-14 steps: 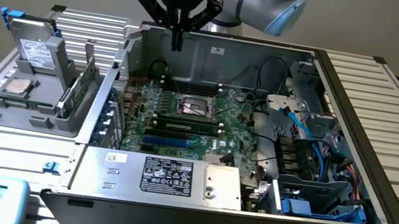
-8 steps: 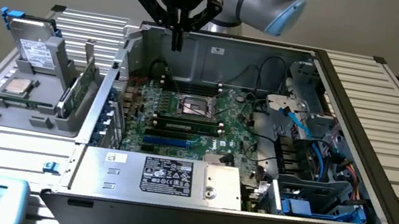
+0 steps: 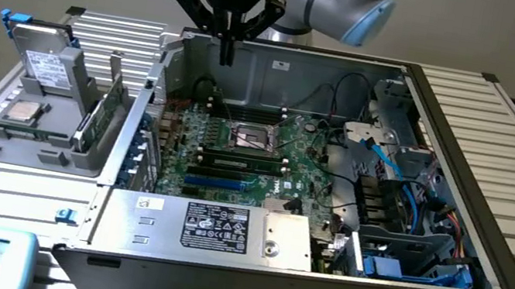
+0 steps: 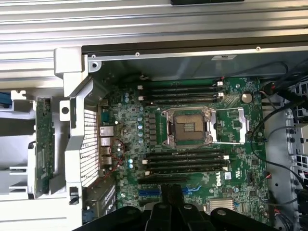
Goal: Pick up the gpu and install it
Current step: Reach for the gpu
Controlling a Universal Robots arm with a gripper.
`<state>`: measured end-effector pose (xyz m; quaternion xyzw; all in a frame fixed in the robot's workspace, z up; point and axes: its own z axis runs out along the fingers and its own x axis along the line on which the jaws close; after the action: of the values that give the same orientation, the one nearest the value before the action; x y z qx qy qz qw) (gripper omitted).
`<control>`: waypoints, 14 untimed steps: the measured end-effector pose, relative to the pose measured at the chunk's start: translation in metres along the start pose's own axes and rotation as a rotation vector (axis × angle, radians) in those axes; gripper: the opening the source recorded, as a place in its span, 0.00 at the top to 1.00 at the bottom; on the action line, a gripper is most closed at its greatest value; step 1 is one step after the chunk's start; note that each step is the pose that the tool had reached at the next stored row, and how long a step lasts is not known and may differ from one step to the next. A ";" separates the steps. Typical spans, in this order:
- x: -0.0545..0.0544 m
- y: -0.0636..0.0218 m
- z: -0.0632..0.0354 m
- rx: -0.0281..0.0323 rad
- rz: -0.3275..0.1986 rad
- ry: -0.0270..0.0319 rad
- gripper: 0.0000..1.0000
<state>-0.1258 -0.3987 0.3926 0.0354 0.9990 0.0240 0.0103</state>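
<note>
Power supply point(image 3: 212, 227) lies at the near edge of the case point(image 3: 277, 280), below the pincer point(image 3: 222, 48), which hangs closed and empty over the motherboard point(image 3: 235, 149). Lower, toward the exterior view's left of it, the gpu point(image 3: 112, 111) stands upright in a grey rack point(image 3: 38, 143), probably so its top edge offers a grip. Wrist view: the pincer's fingertips point(image 4: 165, 195) are in view; the gpu point(image 4: 44, 144) sits edge-on beyond the case wall, cooler hidden.

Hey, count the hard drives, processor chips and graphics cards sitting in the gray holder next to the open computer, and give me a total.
hard drive: 1
processor chip: 1
gpu: 1
Total: 3, all in the gray holder
</note>
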 end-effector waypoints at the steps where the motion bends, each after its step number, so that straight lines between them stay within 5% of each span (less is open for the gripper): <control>1: 0.004 -0.0002 0.0000 0.0000 0.000 0.0000 0.88; 14: 0.062 -0.0037 -0.0005 -0.0020 0.000 0.0000 0.88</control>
<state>-0.1881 -0.3980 0.3917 0.0353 0.9990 0.0250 0.0103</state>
